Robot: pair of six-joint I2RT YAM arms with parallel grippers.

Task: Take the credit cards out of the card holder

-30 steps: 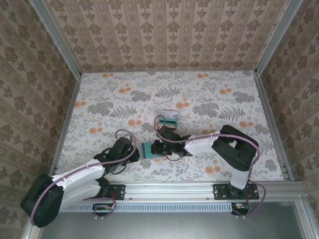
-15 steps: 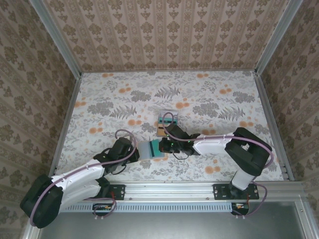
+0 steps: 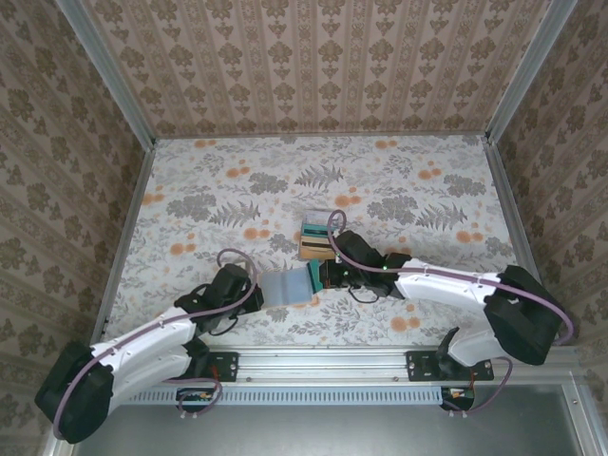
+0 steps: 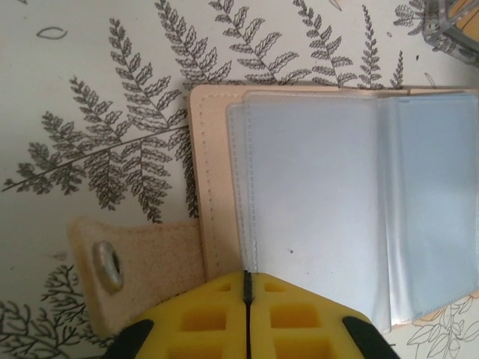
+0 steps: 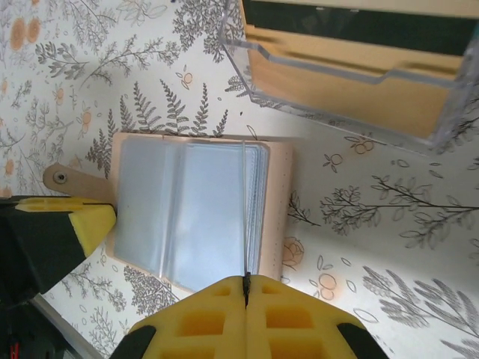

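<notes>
Right arm (image 3: 446, 283) unfolded, elbow swung out right — right gripper (image 3: 320, 275) drew the teal card (image 3: 313, 274) rightward, baring the card holder (image 3: 283, 287)'s grey-blue inside.

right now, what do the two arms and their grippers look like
The left arm and the right arm both have white shell links between bulky black joints. Each carries a lilac cable looping along it. The left gripper and right gripper have yellow foam-like finger pads moulded with square pockets.

We can read no words, numbers, logos or signs on the open card holder (image 4: 314, 202), the cards (image 5: 337, 90) or the flowered table (image 3: 427, 190).
</notes>
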